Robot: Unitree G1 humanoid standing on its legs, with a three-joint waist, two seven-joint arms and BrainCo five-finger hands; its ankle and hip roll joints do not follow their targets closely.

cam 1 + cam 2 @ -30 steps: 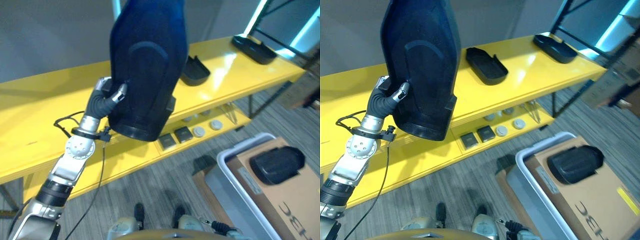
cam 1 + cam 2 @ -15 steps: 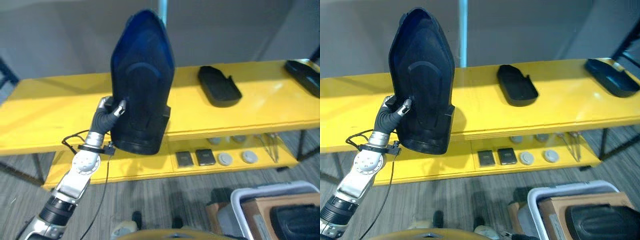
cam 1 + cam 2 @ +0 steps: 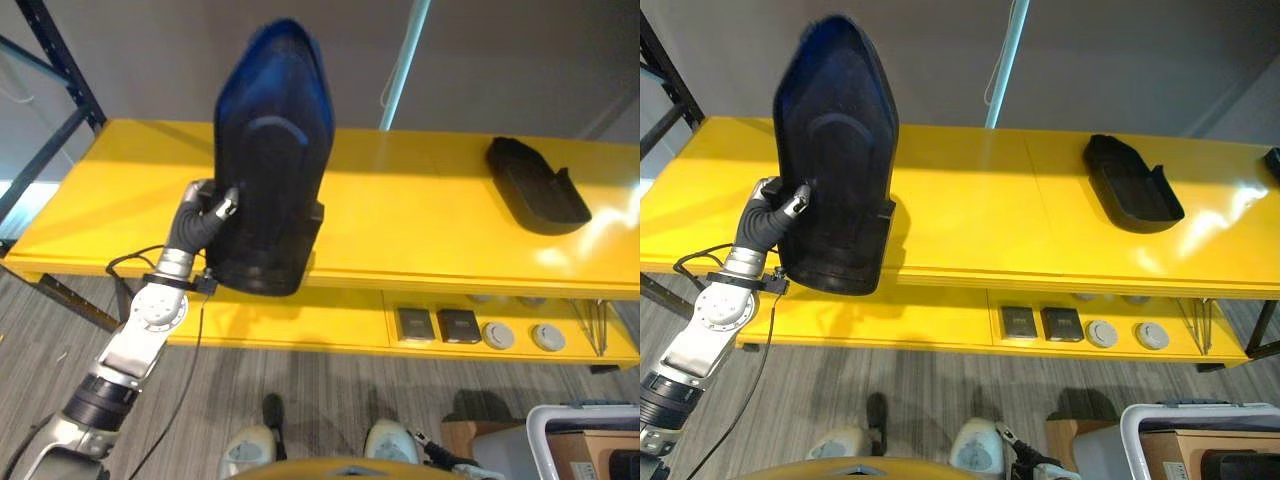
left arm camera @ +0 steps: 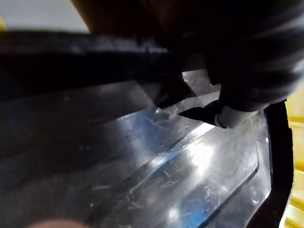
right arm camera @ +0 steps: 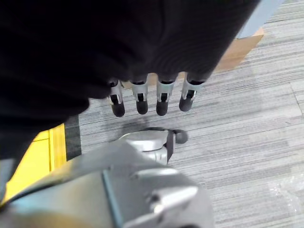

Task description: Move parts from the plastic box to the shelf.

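Note:
A big dark plastic part (image 3: 270, 170) stands upright in my left hand (image 3: 200, 215), whose fingers curl round its lower left edge. It hangs over the left stretch of the yellow shelf (image 3: 420, 220), its bottom near the shelf's front edge. In the left wrist view the part's glossy face (image 4: 166, 175) lies close against a fingertip (image 4: 223, 114). Another dark part (image 3: 535, 185) lies on the shelf at the right. The plastic box (image 3: 1185, 425) peeks in at the lower right corner. My right hand (image 5: 149, 97) hangs over the floor with straight fingers, holding nothing.
On the lower yellow shelf lie two dark square pieces (image 3: 415, 322) and round grey discs (image 3: 497, 335). A dark blue rack post (image 3: 60, 60) rises at the far left, and a pale blue pole (image 3: 405, 60) stands behind the shelf. Grey carpet lies below.
The camera has swung left: the box has slid to the lower right corner. My left hand still holds the big part, which now stands over the shelf's left stretch.

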